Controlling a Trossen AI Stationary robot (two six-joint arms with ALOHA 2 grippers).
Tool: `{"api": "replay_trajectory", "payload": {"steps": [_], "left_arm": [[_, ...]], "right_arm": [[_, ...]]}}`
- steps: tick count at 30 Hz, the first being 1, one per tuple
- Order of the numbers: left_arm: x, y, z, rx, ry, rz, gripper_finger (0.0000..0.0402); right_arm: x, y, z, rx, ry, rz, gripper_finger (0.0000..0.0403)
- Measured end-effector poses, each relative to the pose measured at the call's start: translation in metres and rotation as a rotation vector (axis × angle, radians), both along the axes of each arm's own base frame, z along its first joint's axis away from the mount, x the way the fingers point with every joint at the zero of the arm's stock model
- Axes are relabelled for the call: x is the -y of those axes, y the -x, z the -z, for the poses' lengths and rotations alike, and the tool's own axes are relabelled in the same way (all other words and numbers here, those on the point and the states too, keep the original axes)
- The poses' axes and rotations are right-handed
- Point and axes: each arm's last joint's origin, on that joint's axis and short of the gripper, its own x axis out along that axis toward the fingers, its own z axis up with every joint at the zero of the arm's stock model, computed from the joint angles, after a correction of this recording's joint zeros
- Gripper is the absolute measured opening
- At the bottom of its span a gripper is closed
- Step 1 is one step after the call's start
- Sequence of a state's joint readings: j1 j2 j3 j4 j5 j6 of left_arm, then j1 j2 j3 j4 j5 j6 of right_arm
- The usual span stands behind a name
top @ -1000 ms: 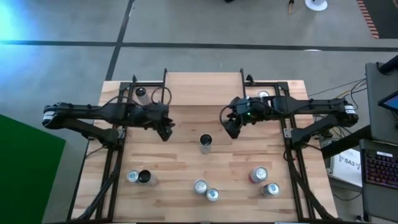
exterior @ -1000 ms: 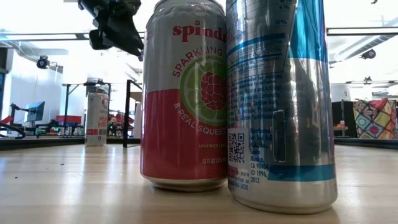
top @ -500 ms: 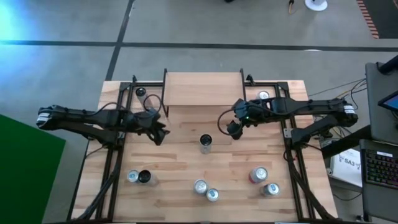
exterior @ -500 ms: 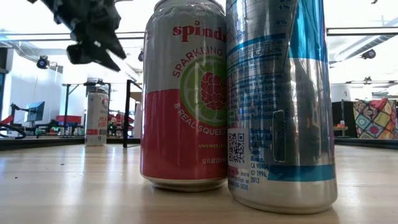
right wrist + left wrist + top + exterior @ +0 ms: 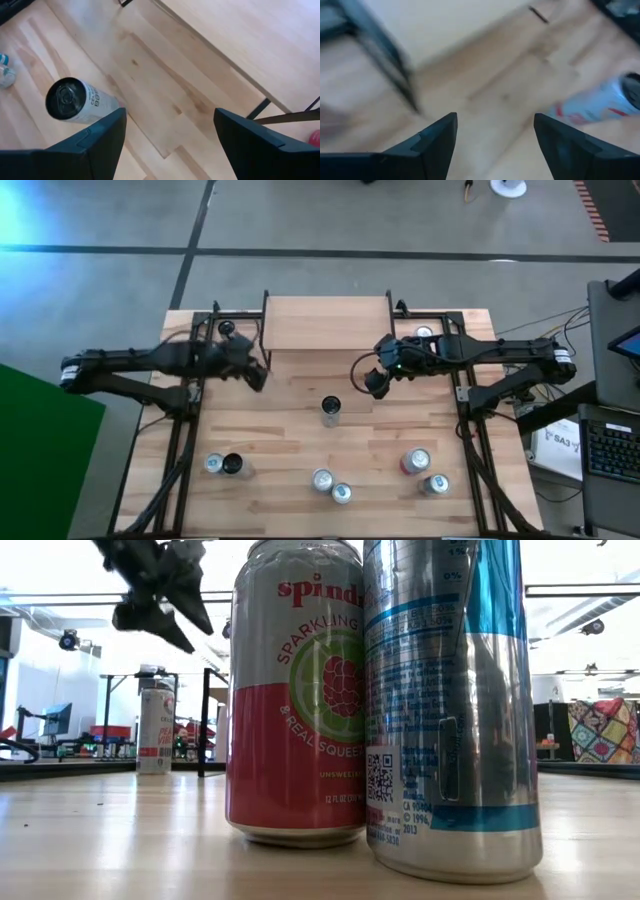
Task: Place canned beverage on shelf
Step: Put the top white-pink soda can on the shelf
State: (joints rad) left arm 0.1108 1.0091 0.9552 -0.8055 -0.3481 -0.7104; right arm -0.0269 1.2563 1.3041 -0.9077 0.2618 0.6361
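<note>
Both pairs of fingers stand apart with nothing between them: the left gripper (image 5: 257,375) hangs left of centre in the high view, just off the shelf's lower left corner, and the right gripper (image 5: 375,383) hangs right of centre, just off its lower right corner. Its own wrist view shows the right gripper (image 5: 170,145) spread wide over bare boards; the left gripper (image 5: 495,145) likewise shows two separated fingers (image 5: 437,140) above the wood. Between the two grippers lies an open stretch of table (image 5: 290,440), and the shelf (image 5: 327,323) sits at the upper middle of the frame against the table's far edge, its light wood top bare and framed by thin black wire legs. A slim can (image 5: 330,411) with a dark top stands upright at the frame's centre, below the shelf and lower than both grippers, apart from each; in the right wrist view this can (image 5: 80,101) is white-sided with printed text. Along the lower part of the frame stand more cans: a pair at lower left (image 5: 223,464), a pair at lower centre (image 5: 331,486), and a pair at lower right (image 5: 424,471). Two of those cans (image 5: 300,690) fill the low view close to the camera.
</note>
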Motion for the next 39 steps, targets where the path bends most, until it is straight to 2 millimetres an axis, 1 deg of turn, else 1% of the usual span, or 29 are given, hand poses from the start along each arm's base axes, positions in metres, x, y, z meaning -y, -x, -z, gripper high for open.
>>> {"api": "replay_trajectory", "payload": {"steps": [3, 6, 10, 14, 18, 20, 23, 29, 32, 35, 39], "left_arm": [[-0.014, 0.011, -0.028, -0.086, -0.046, -0.079, 0.0252], [-0.031, 0.024, -0.038, -0.178, -0.04, -0.166, 0.0252], [-0.057, 0.038, -0.035, -0.238, -0.009, -0.256, 0.0252], [-0.085, 0.052, -0.025, -0.265, 0.082, -0.339, 0.0252], [-0.104, 0.061, -0.021, -0.286, 0.117, -0.405, 0.0255], [-0.109, 0.063, -0.018, -0.304, 0.123, -0.417, 0.0264], [-0.116, 0.061, -0.014, -0.32, 0.146, -0.414, 0.0289], [-0.134, 0.051, 0.0, -0.375, 0.166, -0.398, 0.0361], [-0.139, 0.047, 0.006, -0.395, 0.187, -0.394, 0.0391], [-0.142, 0.044, 0.011, -0.416, 0.203, -0.392, 0.0395], [-0.148, 0.041, 0.018, -0.445, 0.217, -0.383, 0.0378]], "right_arm": [[0.002, 0.0, 0.0, 0.0, 0.008, 0.011, 0.0288], [0.003, 0.0, 0.0, -0.001, 0.027, 0.026, 0.0288], [0.004, 0.0, 0.0, -0.002, 0.043, 0.039, 0.0288], [0.006, 0.0, 0.0, -0.003, 0.041, 0.049, 0.0288], [0.008, 0.001, 0.0, -0.003, 0.036, 0.053, 0.0288], [0.008, 0.001, 0.0, -0.004, 0.036, 0.053, 0.0288], [0.008, 0.001, 0.0, -0.004, 0.035, 0.053, 0.0288], [0.009, 0.0, 0.001, -0.006, 0.034, 0.054, 0.0288], [0.01, 0.0, 0.001, -0.008, 0.033, 0.058, 0.0288], [0.01, 0.001, 0.001, -0.014, 0.033, 0.057, 0.0288], [0.01, 0.002, 0.002, -0.03, 0.032, 0.057, 0.0288]]}}
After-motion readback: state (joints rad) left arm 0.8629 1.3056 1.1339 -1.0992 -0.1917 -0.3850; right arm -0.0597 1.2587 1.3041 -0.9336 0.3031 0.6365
